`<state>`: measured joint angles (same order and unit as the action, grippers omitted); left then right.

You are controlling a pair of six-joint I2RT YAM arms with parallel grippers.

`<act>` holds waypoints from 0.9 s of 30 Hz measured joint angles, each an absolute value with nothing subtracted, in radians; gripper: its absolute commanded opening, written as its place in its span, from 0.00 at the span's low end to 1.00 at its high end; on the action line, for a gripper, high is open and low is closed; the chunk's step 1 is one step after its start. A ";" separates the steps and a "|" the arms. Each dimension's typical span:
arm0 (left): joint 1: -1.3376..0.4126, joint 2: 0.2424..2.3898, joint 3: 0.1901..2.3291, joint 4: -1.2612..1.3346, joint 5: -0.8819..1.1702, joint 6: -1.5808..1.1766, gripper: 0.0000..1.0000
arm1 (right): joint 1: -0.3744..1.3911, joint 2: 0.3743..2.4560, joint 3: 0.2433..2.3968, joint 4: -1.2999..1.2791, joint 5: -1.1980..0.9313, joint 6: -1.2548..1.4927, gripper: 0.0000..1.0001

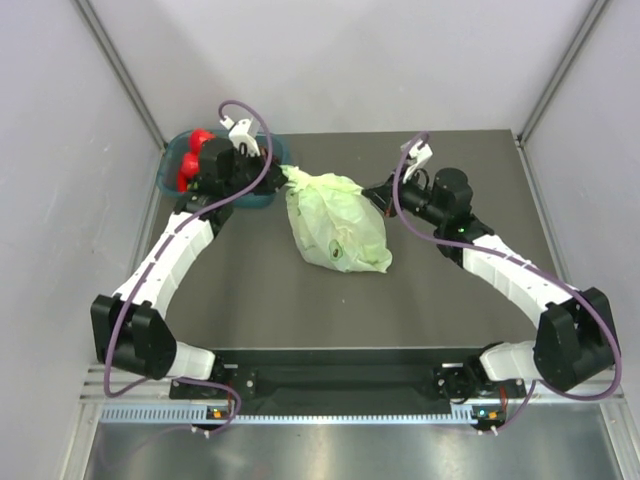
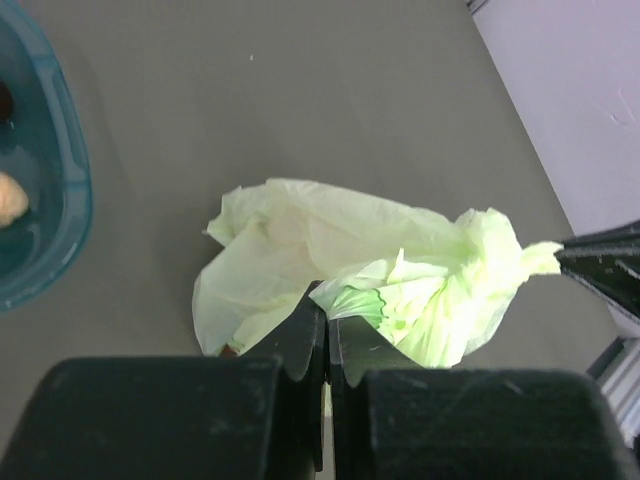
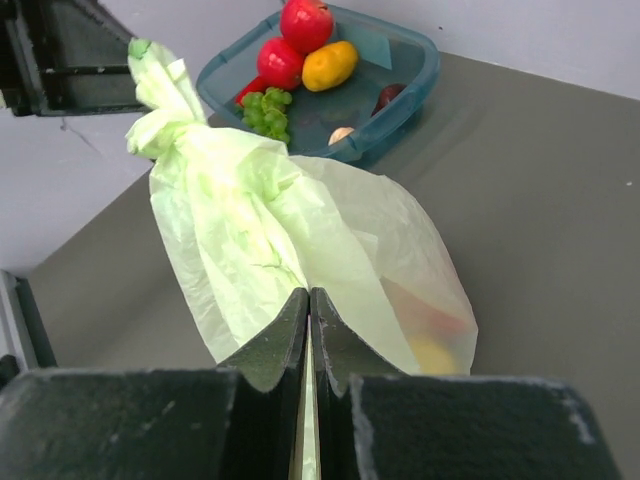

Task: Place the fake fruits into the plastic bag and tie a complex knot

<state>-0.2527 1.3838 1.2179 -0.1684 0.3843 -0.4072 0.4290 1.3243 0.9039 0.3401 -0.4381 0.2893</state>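
The pale-green plastic bag (image 1: 335,225) lies mid-table, stretched between both grippers. My left gripper (image 1: 283,172) is shut on the bag's twisted handle end; its jaws pinch plastic in the left wrist view (image 2: 328,315). My right gripper (image 1: 378,192) is shut on the bag's right side, as the right wrist view (image 3: 309,297) shows. A twisted lump, the knot (image 3: 160,125), sits near the handle end. Yellow and red fruit (image 3: 435,340) shows through the bag. A red apple (image 3: 307,22), an orange fruit (image 3: 330,65) and green grapes (image 3: 265,110) lie in the basket.
The teal basket (image 1: 178,150) stands at the back left, beside my left wrist; it also shows in the right wrist view (image 3: 410,95) and the left wrist view (image 2: 65,190). Grey walls close in the table on three sides.
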 measured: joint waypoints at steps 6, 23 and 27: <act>-0.311 1.433 1.271 -0.135 0.378 -0.355 0.00 | 0.484 1.324 0.970 0.241 -0.418 0.189 0.27; -0.357 1.457 1.367 -0.144 0.389 -0.291 0.00 | 0.530 1.404 1.202 0.020 -0.382 -0.049 0.51; -0.361 1.471 1.383 -0.151 0.390 -0.286 0.00 | 0.548 1.425 1.212 -0.029 -0.379 -0.073 0.49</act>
